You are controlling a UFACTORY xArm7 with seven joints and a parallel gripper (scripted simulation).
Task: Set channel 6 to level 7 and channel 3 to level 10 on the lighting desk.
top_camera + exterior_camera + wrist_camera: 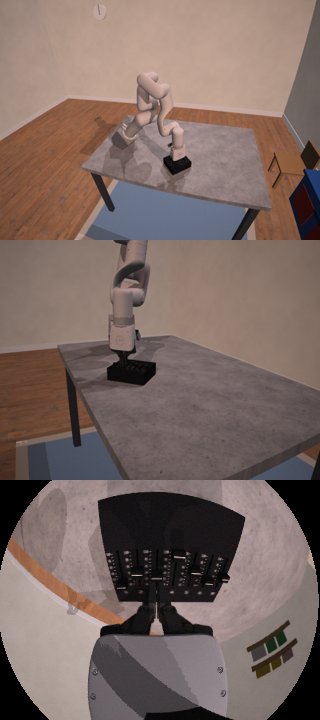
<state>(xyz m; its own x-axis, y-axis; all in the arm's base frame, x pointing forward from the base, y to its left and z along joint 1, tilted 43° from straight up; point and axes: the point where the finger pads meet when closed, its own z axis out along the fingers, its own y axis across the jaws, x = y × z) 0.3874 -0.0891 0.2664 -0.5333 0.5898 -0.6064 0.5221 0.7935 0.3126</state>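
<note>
The lighting desk [177,165] is a small black box standing flat on the grey table; it also shows in the exterior view [131,371] and the wrist view [168,556]. A row of several faders with light-lined caps runs across its top. My gripper [156,588] is shut with nothing between the fingers. Its closed tips point straight down and touch the desk top at one fader slot near the near edge, third from the left in the wrist view. From the side the fingers [123,359] stand at the desk's left end. The level marks are too small to read.
The arm's base [126,136] stands at the middle of the table's left edge. A wooden chair [294,161] and a blue cabinet [307,204] stand on the floor to the right of the table. The desk lies near the table's front-left edge.
</note>
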